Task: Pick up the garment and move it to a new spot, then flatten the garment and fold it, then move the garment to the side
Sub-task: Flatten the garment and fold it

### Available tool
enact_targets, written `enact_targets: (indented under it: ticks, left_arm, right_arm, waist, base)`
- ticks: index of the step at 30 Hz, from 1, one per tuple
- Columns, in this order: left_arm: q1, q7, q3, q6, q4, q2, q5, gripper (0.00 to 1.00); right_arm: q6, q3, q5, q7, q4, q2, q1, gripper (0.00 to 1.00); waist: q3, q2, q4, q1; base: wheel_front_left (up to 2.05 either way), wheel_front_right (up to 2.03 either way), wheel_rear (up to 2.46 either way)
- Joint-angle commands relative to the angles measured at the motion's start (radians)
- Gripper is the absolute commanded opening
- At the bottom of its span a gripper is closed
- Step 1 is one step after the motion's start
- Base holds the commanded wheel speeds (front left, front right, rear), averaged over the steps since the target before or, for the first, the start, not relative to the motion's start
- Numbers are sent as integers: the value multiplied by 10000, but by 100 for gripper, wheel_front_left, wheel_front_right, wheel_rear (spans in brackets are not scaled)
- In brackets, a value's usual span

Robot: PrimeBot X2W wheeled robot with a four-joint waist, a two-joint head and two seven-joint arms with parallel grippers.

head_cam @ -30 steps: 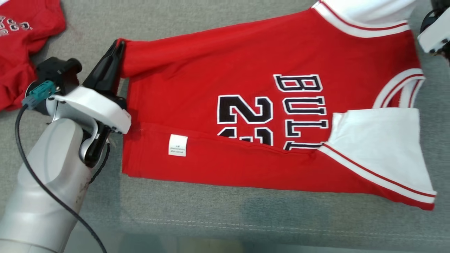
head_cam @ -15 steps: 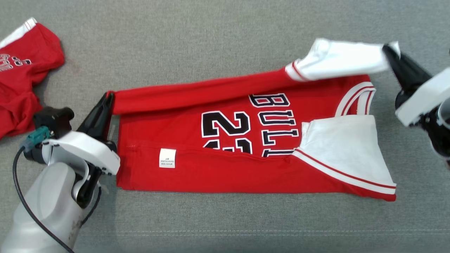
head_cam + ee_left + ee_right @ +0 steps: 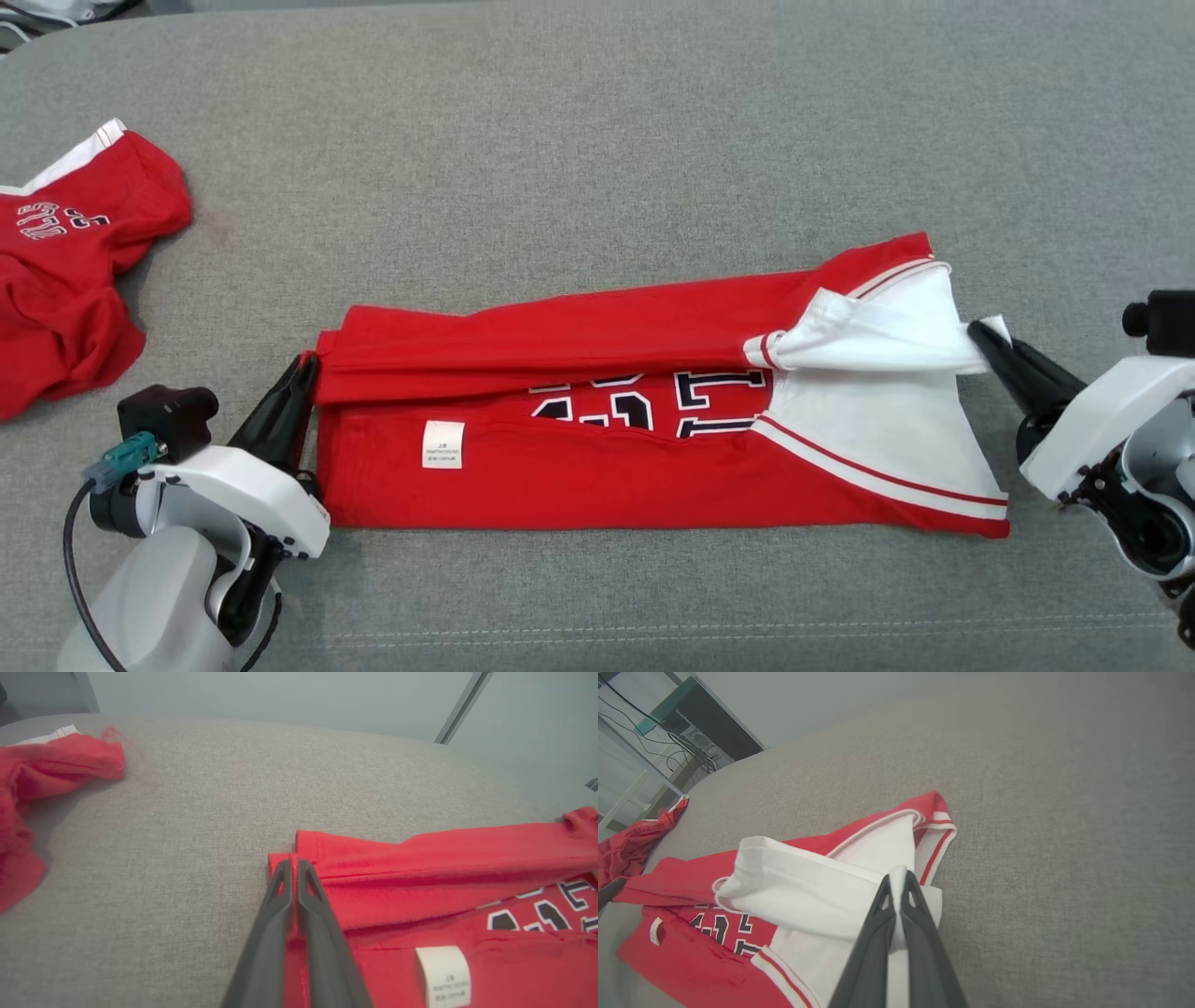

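Far left, at nine o'clock on the grey table [image 3: 597,140], a spare red shirt [image 3: 65,271] lies crumpled, well apart from the action; moving in, the left end effector [image 3: 306,366] is pinched tight on the hem corner of the garment [image 3: 597,476], fingers closed with red cloth between them. The garment sits mid-table, its long axis running nine to three; the far long edge is doubled over toward six o'clock, hiding the upper half of the black lettering [image 3: 653,406], while the near edge is already turned in, care label [image 3: 442,444] facing up. On to the shoulder end: the white sleeve [image 3: 868,331] rides on top, slightly raised and bunched; at three o'clock the right end effector [image 3: 982,329] is clamped shut on its tip.

So the cloth lies at three o'clock from the left end effector and at nine o'clock from the right; each arm owns one end, neither nearer to the middle. The lengthwise fold looks close to landed; I'd say what matters next is lowering both ends evenly along that nine-to-three line, or the sleeve will skew.
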Motion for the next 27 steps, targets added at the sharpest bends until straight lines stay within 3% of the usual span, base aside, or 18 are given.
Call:
enact_targets:
  ticks: [1, 24, 25, 26, 27]
  left_arm:
    - [7, -59, 365, 2, -105, 407, -73, 0]
    - [1298, -59, 177, 2, -467, 68, 22, 0]
    - [1316, -59, 152, 2, -437, 55, 10, 9]
    - [1327, -59, 109, 2, -388, 54, 25, 39]
    - [1331, -59, 90, 2, -350, 48, 34, 81]
  right_arm:
    - [40, 15, 96, -127, -200, -330, 346, 0]
    - [40, 492, 805, -488, -156, -240, 1851, 0]
    - [40, 515, 824, -477, -143, -239, 1878, 0]
    - [40, 529, 826, -478, -106, -235, 1892, 41]
    - [40, 535, 839, -483, -75, -222, 1900, 87]
  waist:
    - [-87, -1, -19, 0]
    - [-899, -1, 11, 0]
    - [-910, -1, 2, 0]
    - [-922, -1, -8, 0]
    - [-929, -1, -15, 0]
  base:
    - [0, 0, 0]
    - [0, 0, 0]
    - [0, 0, 0]
    - [0, 0, 0]
    - [0, 0, 0]
